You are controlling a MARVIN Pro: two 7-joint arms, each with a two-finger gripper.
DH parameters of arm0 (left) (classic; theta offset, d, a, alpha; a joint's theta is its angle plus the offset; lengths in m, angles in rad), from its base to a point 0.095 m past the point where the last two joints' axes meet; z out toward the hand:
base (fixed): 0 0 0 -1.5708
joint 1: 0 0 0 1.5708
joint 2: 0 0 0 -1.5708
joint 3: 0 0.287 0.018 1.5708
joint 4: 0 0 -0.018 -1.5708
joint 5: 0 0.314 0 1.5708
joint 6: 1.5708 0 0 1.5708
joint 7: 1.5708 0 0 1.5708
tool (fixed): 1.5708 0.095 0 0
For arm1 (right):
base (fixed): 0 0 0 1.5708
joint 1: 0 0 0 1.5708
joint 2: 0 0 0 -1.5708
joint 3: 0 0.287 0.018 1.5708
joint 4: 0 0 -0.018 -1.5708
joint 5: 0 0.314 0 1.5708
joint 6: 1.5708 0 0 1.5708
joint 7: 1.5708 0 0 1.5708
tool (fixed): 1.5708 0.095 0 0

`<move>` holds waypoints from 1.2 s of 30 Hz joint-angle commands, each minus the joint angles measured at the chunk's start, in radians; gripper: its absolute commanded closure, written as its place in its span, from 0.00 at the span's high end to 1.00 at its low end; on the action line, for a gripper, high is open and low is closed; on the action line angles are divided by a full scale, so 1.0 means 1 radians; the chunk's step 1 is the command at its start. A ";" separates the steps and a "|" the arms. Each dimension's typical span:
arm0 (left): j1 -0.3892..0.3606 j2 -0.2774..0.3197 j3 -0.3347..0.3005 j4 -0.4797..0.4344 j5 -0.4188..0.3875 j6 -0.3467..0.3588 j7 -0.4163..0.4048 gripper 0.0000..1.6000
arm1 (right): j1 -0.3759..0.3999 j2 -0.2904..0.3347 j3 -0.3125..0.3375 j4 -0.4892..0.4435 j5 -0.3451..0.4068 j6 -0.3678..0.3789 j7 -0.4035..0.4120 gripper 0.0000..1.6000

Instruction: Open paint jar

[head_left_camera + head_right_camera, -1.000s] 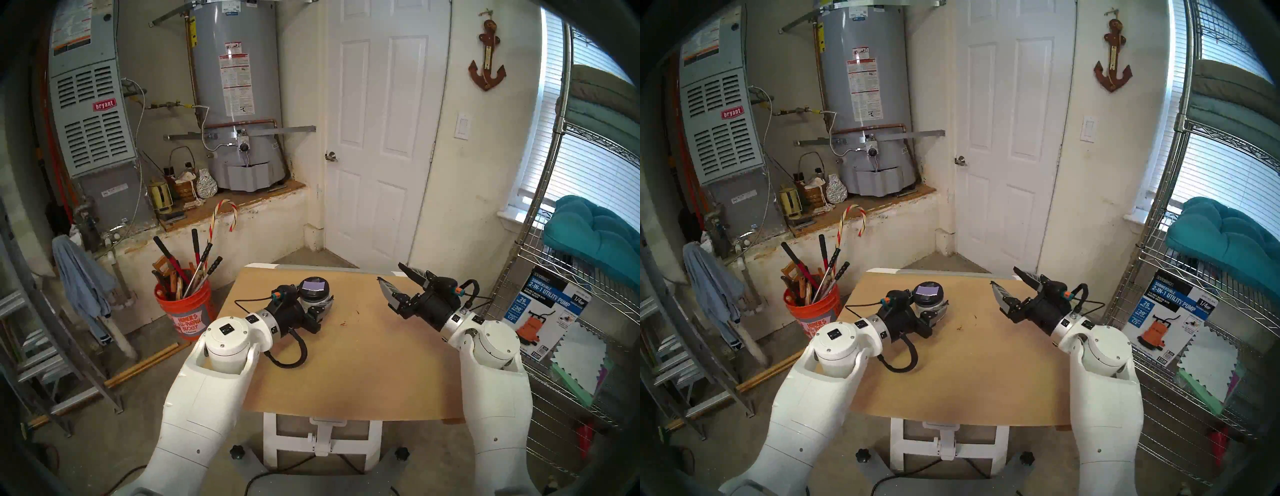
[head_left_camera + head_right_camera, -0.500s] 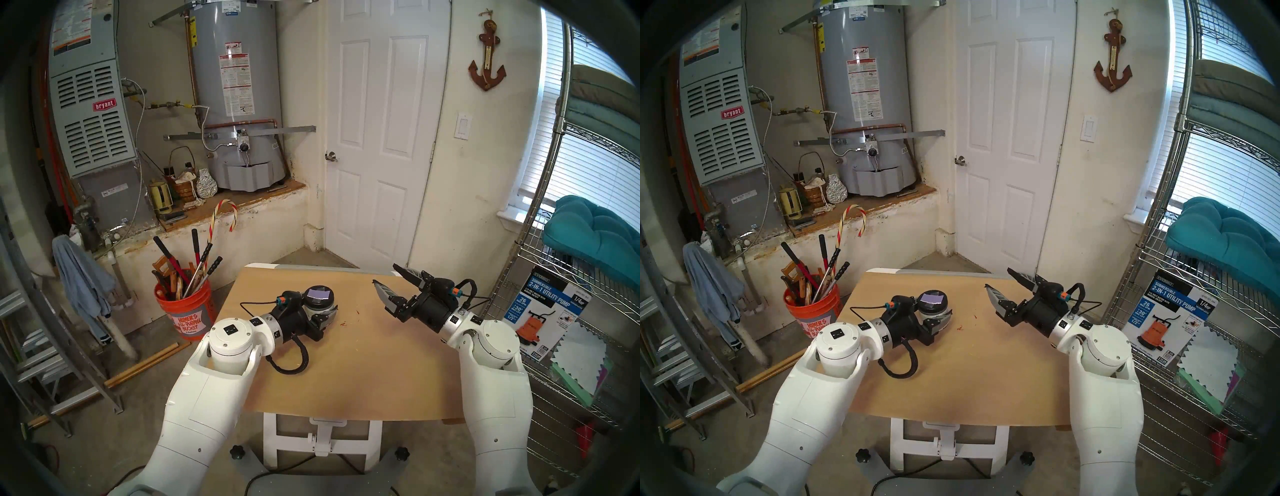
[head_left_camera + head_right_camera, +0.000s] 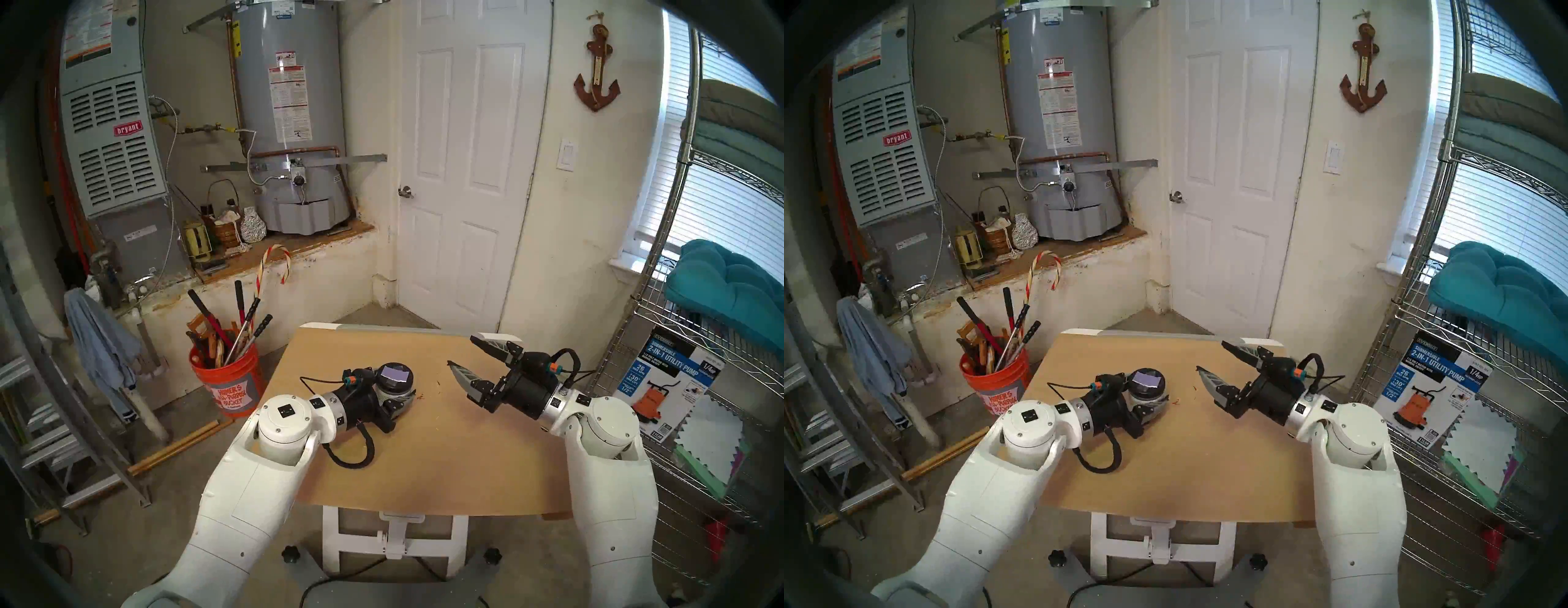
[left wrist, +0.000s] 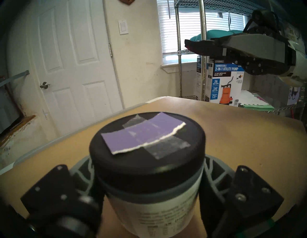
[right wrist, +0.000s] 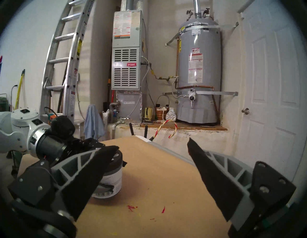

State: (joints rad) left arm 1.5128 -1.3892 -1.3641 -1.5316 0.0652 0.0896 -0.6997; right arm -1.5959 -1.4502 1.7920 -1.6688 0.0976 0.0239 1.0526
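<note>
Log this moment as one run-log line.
left gripper: shut on paint jar body, jar on table | lid: on | right gripper: open, beside jar, apart | step: lid not yet gripped

Count: one paint jar (image 3: 395,381), one table (image 3: 445,458), two grippers — left gripper (image 3: 399,392), right gripper (image 3: 469,354); one bucket (image 3: 229,382).

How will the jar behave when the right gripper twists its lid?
The jar is squat and upright on the table, so it is unlikely to tip. Its smooth round body may spin, though the left gripper clamps the sides below the lid. It looks rigid and probably will not deform.
</note>
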 commanded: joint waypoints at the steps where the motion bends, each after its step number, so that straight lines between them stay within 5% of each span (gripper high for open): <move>1: -0.009 -0.004 -0.006 -0.023 -0.005 -0.057 0.003 0.00 | -0.010 -0.009 -0.029 -0.040 -0.013 -0.006 0.005 1.00; 16: 0.028 -0.015 0.003 0.006 -0.006 -0.141 0.015 0.00 | -0.031 -0.020 -0.072 -0.062 -0.061 -0.008 0.008 1.00; 36: 0.027 -0.004 -0.021 -0.007 -0.039 -0.120 -0.067 0.00 | -0.042 0.001 -0.107 -0.070 -0.107 -0.017 0.074 1.00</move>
State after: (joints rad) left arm 1.5567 -1.3933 -1.3758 -1.5071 0.0481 -0.0293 -0.7487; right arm -1.6362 -1.4471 1.6969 -1.7134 -0.0108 0.0129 1.1173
